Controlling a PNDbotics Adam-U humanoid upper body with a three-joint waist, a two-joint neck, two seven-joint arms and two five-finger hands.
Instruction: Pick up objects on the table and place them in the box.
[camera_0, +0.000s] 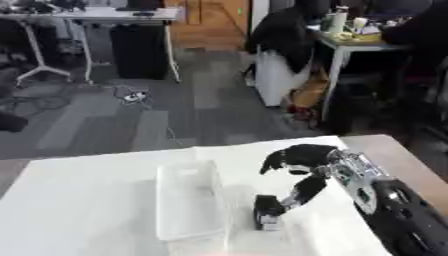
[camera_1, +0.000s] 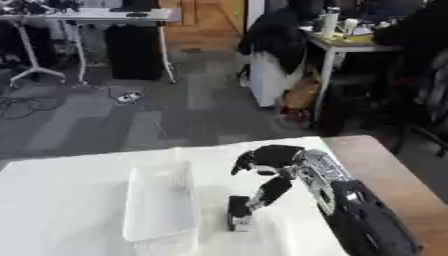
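Note:
A small black object (camera_0: 265, 214) with a pale lower end stands upright on the white table (camera_0: 79, 210), just right of the clear plastic box (camera_0: 166, 200). My right hand (camera_0: 317, 156) hovers above and to the right of the object. Its fingers (camera_0: 278, 161) arch forward and hold nothing. The thumb (camera_0: 302, 192) reaches down, and its tip meets the object's top right corner. The box looks empty. Part of my left hand shows at the left edge of the left eye's view.
The white cover ends at the right, where bare wooden tabletop (camera_1: 385, 170) shows. Beyond the table's far edge lie a grey floor, desks (camera_0: 105, 20) and a chair draped in dark cloth (camera_0: 284, 35).

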